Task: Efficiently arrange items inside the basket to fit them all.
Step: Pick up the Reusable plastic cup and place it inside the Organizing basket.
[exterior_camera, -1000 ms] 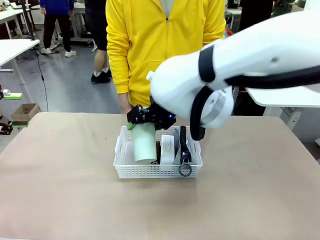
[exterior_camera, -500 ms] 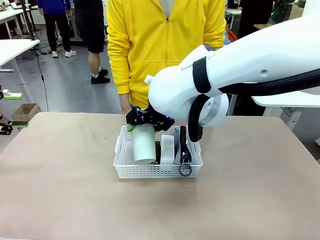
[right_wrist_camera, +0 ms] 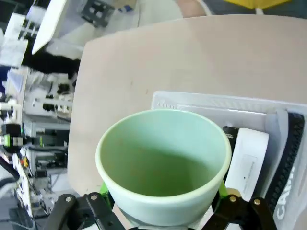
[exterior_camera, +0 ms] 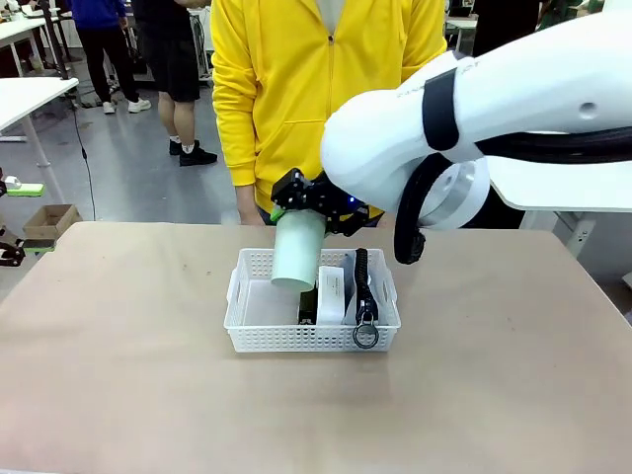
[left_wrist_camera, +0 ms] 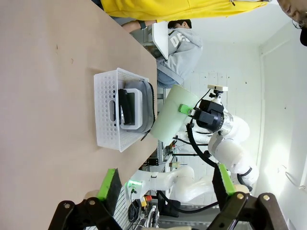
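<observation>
Front view: my right gripper (exterior_camera: 296,202) is clamped on the pale green cup (exterior_camera: 297,252), holding it tilted above the white basket (exterior_camera: 244,326), clear of its floor. Inside the basket, towards its right end, I see the slim black bar (exterior_camera: 307,306), the small white box (exterior_camera: 331,294) and the grey pouch (exterior_camera: 364,286) side by side. My left gripper (left_wrist_camera: 165,184) hangs wide open with nothing between its pads, well apart from the basket.
</observation>
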Motion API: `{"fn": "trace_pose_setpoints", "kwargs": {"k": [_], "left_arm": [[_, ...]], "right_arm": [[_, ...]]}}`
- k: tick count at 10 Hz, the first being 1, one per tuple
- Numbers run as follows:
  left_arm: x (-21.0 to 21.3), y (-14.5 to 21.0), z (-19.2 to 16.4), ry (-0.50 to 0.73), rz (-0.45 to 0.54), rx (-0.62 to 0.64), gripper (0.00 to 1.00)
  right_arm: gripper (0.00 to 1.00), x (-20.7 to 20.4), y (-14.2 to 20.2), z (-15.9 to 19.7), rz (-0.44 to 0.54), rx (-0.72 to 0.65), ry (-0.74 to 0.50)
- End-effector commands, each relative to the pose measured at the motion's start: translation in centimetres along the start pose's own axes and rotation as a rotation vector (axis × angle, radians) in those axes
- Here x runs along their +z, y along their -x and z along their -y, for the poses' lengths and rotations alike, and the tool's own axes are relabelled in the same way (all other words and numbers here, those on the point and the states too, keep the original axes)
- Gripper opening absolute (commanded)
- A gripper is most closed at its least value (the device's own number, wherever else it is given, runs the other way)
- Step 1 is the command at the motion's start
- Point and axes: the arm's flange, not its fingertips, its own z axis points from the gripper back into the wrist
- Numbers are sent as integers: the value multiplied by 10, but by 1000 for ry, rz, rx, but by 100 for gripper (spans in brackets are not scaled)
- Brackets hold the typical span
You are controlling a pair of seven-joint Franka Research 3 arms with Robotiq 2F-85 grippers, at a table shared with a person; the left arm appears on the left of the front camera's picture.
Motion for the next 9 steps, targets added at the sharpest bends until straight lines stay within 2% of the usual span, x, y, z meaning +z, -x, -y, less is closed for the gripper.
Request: {"fn": "trace_pose_setpoints", "kwargs": {"k": [1,3,9], "left_arm": [[0,3,2,-3,-4,5,100],[0,3,2,-3,-4,5,100],[0,3,2,-3,-4,5,100]], "right_arm": [[92,-10,1,-16,-49,-133,114],[92,-37,-6,-22,-85,-178,205],[92,-106,-26,-26,-232,-142,275]]}}
